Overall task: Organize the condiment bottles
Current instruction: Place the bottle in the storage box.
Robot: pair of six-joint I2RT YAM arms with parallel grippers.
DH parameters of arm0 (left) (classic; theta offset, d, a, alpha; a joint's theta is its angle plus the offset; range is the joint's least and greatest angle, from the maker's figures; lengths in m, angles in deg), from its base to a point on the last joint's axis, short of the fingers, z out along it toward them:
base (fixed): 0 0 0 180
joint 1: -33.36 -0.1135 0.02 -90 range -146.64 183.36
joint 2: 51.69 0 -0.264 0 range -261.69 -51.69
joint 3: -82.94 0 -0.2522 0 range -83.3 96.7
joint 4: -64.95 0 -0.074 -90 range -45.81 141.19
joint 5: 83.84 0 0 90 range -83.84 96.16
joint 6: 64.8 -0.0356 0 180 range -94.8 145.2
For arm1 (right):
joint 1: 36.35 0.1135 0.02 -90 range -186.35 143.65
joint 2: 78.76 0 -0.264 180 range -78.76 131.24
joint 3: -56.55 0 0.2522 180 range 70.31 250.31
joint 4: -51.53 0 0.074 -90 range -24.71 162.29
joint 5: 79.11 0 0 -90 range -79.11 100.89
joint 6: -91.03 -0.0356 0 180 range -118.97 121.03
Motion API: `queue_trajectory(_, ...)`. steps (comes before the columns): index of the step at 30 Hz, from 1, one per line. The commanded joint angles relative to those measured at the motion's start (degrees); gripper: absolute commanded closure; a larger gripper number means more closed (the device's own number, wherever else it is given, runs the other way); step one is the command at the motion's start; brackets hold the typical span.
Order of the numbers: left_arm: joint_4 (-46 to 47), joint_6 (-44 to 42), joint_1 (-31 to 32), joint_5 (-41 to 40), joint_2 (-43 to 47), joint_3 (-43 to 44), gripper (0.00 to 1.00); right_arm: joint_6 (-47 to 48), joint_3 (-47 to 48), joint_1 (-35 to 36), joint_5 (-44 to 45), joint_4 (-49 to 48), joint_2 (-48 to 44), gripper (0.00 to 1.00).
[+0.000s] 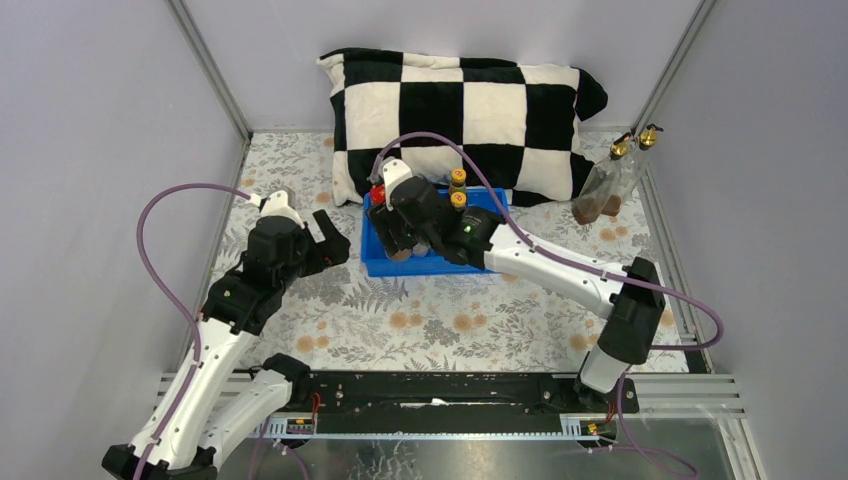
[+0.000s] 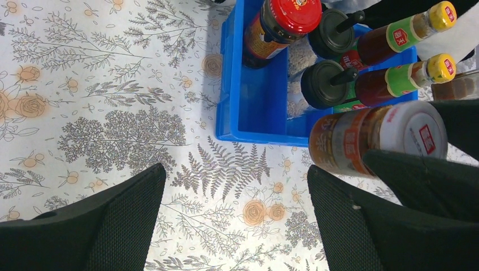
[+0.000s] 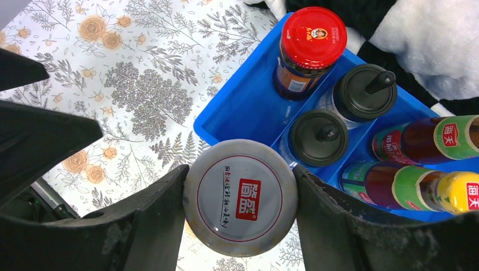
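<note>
The left gripper [image 2: 236, 171] is seen wide open over the floral tablecloth [image 2: 113, 84] just left of the blue tray [image 3: 243, 101], and the white-lidded jar [image 3: 243, 209] is clamped by its sides in the right gripper [image 3: 240, 180] at the tray's near edge, held upright, long axis vertical, lid up.

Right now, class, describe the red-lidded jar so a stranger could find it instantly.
Find the checkered pillow; the blue tray sits just before it. In the tray's far left corner stands the red-lidded jar, the only red lid beside black-capped jars and yellow-capped bottles.
</note>
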Motion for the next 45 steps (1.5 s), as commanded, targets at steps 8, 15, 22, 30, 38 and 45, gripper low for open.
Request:
queue_trajectory(8, -1.1, -0.7, -0.6, 0.4, 0.4, 2.1, 0.01, 3.0, 13.0, -6.5, -8.1, -1.6, 5.9, 0.44)
queue_trajectory(15, -1.2, -0.6, -0.6, 0.5, 0.5, 2.3, 0.01, 4.6, 19.0, -8.2, -11.4, 0.1, 12.4, 0.44)
queue_trajectory(22, -1.9, -0.5, -0.6, 0.8, 1.3, 3.4, 0.01, 4.2, 18.3, -8.4, -13.8, -1.6, 14.7, 0.45)
queue_trajectory(30, -2.0, -0.8, -0.5, 1.3, 1.5, 3.7, 0.01, 4.5, 16.0, -8.4, -15.0, -5.5, 17.2, 0.45)
queue_trajectory(38, -2.1, -1.1, -0.5, 1.3, 1.9, 2.9, 0.01, 4.4, 14.9, -8.4, -17.0, -8.9, 20.8, 0.45)
queue_trajectory(45, -2.2, -1.5, -0.6, 1.3, 1.9, 3.5, 0.01, 5.0, 13.8, -8.4, -15.4, -10.2, 22.6, 0.45)
